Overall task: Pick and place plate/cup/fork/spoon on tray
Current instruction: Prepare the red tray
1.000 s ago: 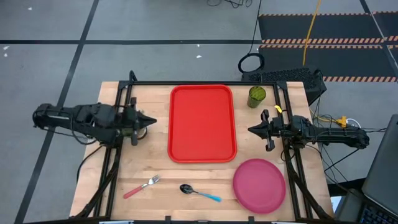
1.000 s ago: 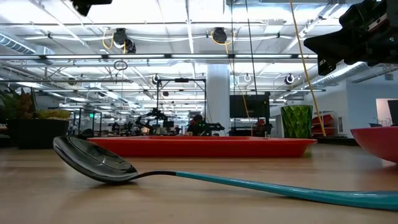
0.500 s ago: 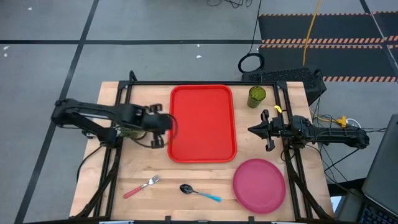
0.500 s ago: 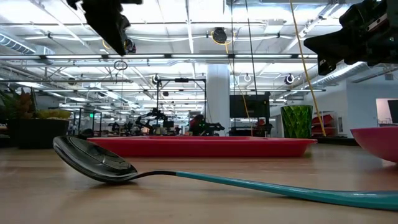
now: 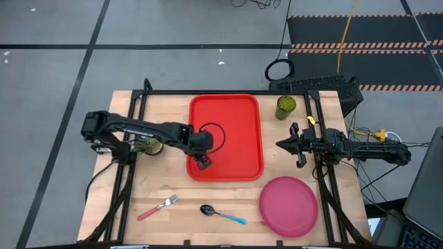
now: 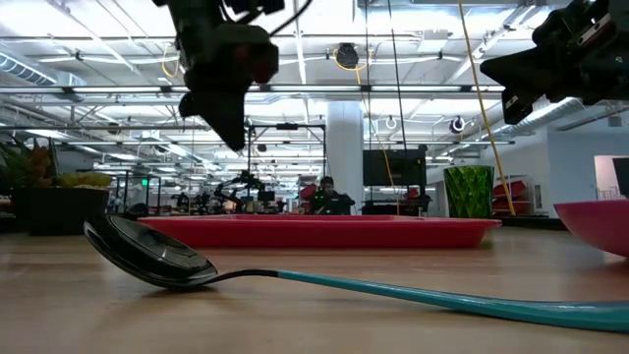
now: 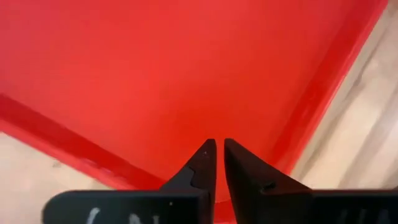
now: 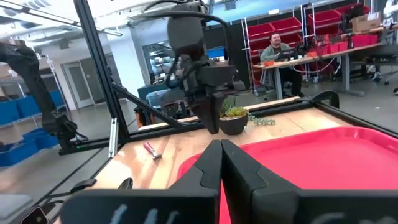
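Note:
The red tray [image 5: 235, 111] lies at the table's middle far side. The pink plate [image 5: 288, 206] lies near right. The green cup [image 5: 285, 107] stands right of the tray's far corner. The pink-handled fork [image 5: 158, 207] and blue-handled spoon [image 5: 221, 214] lie by the near edge, the spoon close up in the low view [image 6: 157, 258]. My left gripper [image 5: 205, 164] hangs shut above the tray's near left corner [image 7: 219, 144], touching nothing. My right gripper [image 5: 279, 144] is shut [image 8: 221, 144], held in the air right of the tray.
A small potted plant [image 5: 147, 145] stands left of the tray, under my left arm. A black frame [image 5: 228, 92] runs along the table's far edge and down both sides. Bare wood lies between the tray and the cutlery. A person sits at a desk far behind [image 8: 277, 50].
My left gripper has swung from beside the potted plant toward the table's right, out over the tray's near left part, and has tipped its fingers downward. It stays shut. My right arm has kept still. No tableware has moved.

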`<state>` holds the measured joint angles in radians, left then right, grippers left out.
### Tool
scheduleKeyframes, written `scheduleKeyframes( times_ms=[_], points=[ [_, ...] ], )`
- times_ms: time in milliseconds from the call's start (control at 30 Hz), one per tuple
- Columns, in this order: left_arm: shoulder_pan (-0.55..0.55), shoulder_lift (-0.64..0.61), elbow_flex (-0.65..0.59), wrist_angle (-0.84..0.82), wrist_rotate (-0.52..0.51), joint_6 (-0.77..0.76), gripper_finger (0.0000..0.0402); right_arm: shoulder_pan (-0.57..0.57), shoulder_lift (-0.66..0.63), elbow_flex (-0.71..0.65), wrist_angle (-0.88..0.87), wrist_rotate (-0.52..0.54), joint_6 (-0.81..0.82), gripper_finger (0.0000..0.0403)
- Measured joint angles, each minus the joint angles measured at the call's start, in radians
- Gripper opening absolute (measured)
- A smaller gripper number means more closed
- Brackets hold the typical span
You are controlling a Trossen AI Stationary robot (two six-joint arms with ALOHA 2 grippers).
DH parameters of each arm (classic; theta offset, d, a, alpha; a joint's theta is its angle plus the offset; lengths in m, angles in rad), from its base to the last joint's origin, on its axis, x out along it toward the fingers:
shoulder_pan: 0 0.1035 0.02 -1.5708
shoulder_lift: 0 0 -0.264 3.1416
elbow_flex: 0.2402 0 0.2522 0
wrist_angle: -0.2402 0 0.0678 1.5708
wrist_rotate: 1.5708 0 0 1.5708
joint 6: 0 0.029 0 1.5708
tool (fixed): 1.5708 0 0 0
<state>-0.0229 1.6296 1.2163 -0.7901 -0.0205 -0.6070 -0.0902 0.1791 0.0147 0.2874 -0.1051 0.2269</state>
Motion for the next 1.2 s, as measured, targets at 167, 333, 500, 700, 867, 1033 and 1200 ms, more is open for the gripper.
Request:
scheduleKeyframes(
  times_ms=[167,333,500,700,867,1033,1200],
  points=[
    [0.026,0.019,0.000,-0.058,0.021,0.005,0.0099,0.000,0.000,0.000,0.000,0.000,0.000,0.0000],
    [0.093,0.020,0.000,-0.176,-0.114,-0.047,0.0175,0.000,0.000,0.000,-0.001,0.000,0.001,0.0000],
    [0.190,0.020,-0.001,-0.232,-0.153,-0.142,0.0232,0.000,0.000,0.000,0.000,0.000,0.001,0.0000],
    [0.257,0.020,-0.001,-0.187,-0.086,-0.184,0.0262,0.000,0.000,0.000,-0.001,0.000,0.001,0.0000],
    [0.302,0.061,-0.002,-0.203,-0.077,-0.200,0.0264,0.000,0.000,0.000,-0.001,0.000,0.001,0.0000],
    [0.320,0.164,-0.002,-0.199,-0.069,-0.205,0.0264,0.000,0.000,0.000,0.000,0.000,-0.002,0.0000],
    [0.328,0.257,-0.002,-0.195,-0.033,-0.143,0.0264,0.000,0.000,0.000,-0.001,0.000,-0.002,0.0000]
  ],
)
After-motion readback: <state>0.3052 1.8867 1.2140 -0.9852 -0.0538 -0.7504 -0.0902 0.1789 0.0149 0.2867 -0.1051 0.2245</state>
